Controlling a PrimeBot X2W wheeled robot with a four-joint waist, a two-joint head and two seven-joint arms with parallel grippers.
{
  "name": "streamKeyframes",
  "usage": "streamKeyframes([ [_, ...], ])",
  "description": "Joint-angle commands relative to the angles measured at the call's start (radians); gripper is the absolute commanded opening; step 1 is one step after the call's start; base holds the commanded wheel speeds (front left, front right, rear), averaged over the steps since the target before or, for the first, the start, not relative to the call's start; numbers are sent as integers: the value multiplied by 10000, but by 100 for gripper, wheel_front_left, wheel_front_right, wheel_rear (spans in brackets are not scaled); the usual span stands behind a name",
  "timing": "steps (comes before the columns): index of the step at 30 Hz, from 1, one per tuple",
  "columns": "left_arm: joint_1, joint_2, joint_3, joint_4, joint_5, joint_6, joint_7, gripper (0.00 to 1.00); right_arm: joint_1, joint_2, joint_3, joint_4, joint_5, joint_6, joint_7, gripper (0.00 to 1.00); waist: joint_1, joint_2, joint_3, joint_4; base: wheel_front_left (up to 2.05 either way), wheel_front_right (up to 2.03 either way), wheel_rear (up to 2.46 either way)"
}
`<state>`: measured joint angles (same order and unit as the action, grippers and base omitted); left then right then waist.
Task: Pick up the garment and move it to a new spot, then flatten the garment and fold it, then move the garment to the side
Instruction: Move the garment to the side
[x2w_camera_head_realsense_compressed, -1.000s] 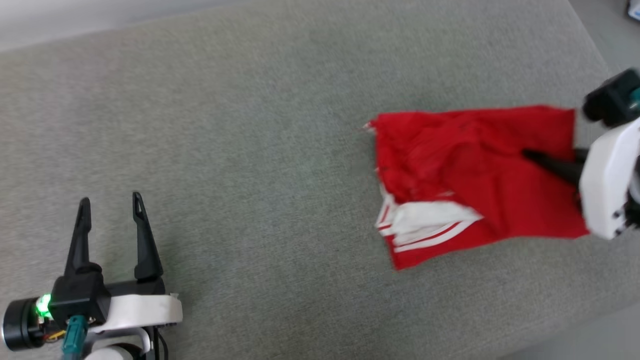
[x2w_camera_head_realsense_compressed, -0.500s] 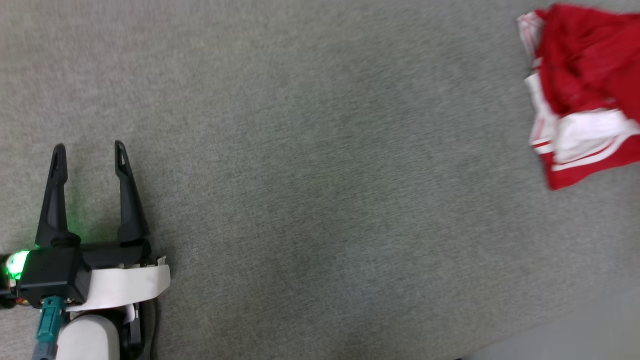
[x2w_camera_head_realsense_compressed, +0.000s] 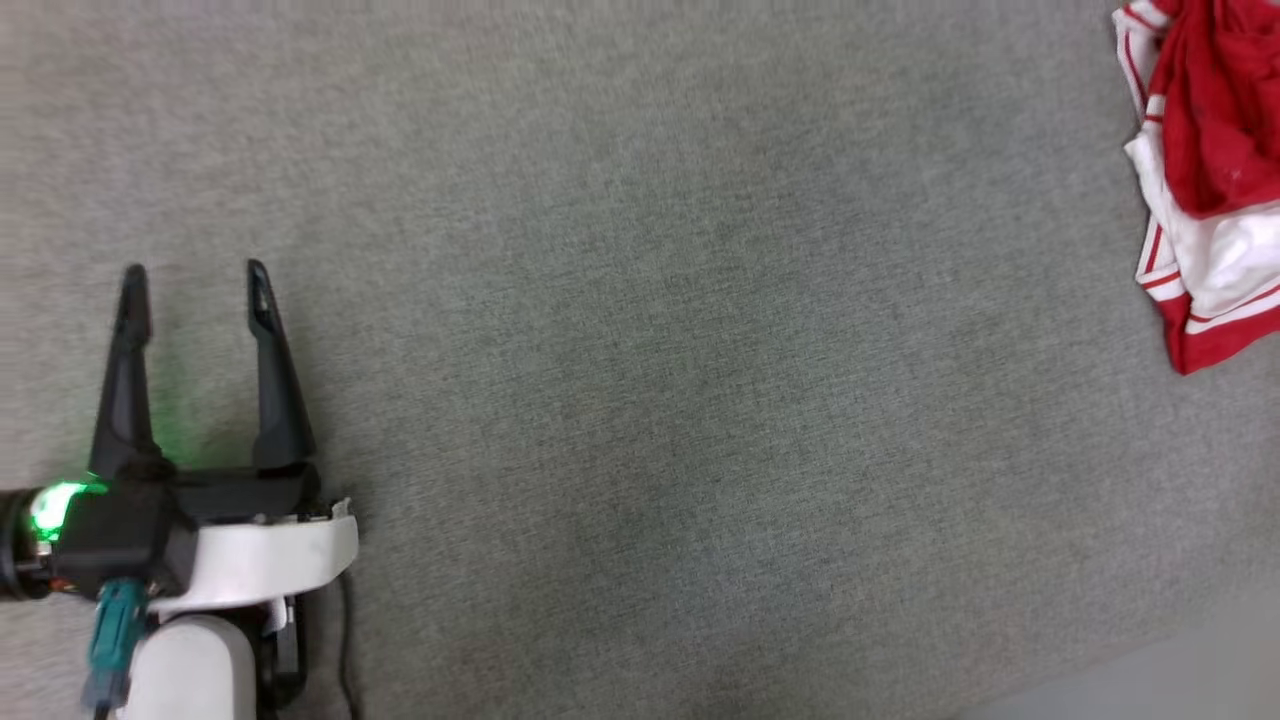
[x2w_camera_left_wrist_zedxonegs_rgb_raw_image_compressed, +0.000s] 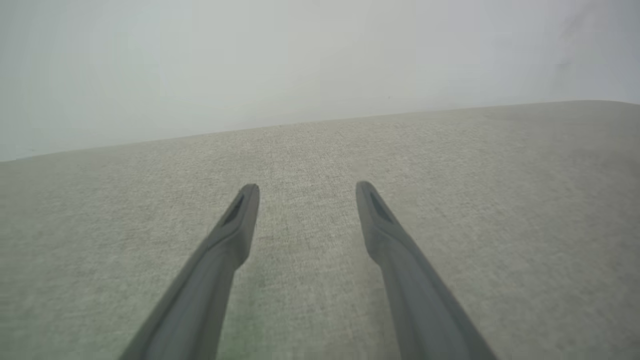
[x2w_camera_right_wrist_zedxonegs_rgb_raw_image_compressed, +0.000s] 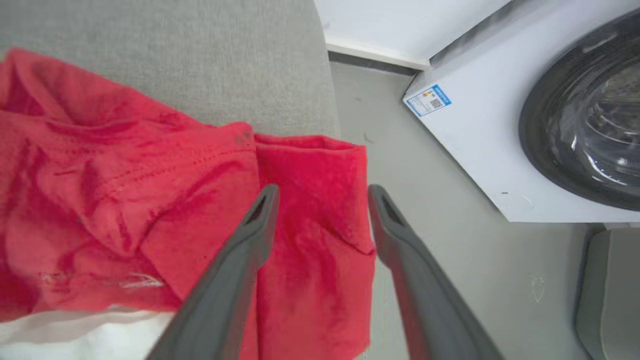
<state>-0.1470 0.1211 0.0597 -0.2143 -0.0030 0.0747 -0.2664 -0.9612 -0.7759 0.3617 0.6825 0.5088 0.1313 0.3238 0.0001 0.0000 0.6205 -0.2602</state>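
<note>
The garment (x2w_camera_head_realsense_compressed: 1210, 130), red with a white striped-trim sleeve (x2w_camera_head_realsense_compressed: 1225, 270), lies crumpled at the top right edge of the head view. In the right wrist view the garment (x2w_camera_right_wrist_zedxonegs_rgb_raw_image_compressed: 125, 190) is bunched at the padded surface's corner, and one red flap hangs over the edge. My right gripper (x2w_camera_right_wrist_zedxonegs_rgb_raw_image_compressed: 324, 189) is open just above that flap, with its fingers apart and cloth showing between them. My left gripper (x2w_camera_head_realsense_compressed: 195, 270) rests open and empty at the lower left, far from the garment. The left wrist view has the left gripper (x2w_camera_left_wrist_zedxonegs_rgb_raw_image_compressed: 307, 187) over bare fabric.
The grey padded surface (x2w_camera_head_realsense_compressed: 650, 350) stretches wide between the left gripper and the garment. Beyond its edge, the right wrist view shows grey floor (x2w_camera_right_wrist_zedxonegs_rgb_raw_image_compressed: 450, 250) and a white washing machine (x2w_camera_right_wrist_zedxonegs_rgb_raw_image_compressed: 500, 125) with a dark round door.
My right gripper has moved the garment to the right, so it now sits at the right edge of the head view. My right gripper, closed on the garment a second ago, now stands open. The left gripper stayed open.
</note>
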Motion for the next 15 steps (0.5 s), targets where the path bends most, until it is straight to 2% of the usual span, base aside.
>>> streamKeyframes([
  [1,221,-41,-26,126,-21,66,37,100,27,49,-166,-3,-240,-11,-305,100,-1,0,-472,196,0,0,0],
  [7,663,-287,-76,298,-143,230,12,100,356,503,-982,-658,-1790,-11,-2539,100,-1,0,-1602,580,0,0,0],
  [13,1201,-483,-195,448,-204,323,12,100,1331,1778,-2093,-1881,-3059,-9,-4875,100,-1,0,-2568,1034,0,0,0],
  [15,1295,-505,-204,475,-219,349,12,100,1552,2002,-2215,-2109,-3257,-11,-5127,100,-1,0,-2689,1092,0,0,0],
])
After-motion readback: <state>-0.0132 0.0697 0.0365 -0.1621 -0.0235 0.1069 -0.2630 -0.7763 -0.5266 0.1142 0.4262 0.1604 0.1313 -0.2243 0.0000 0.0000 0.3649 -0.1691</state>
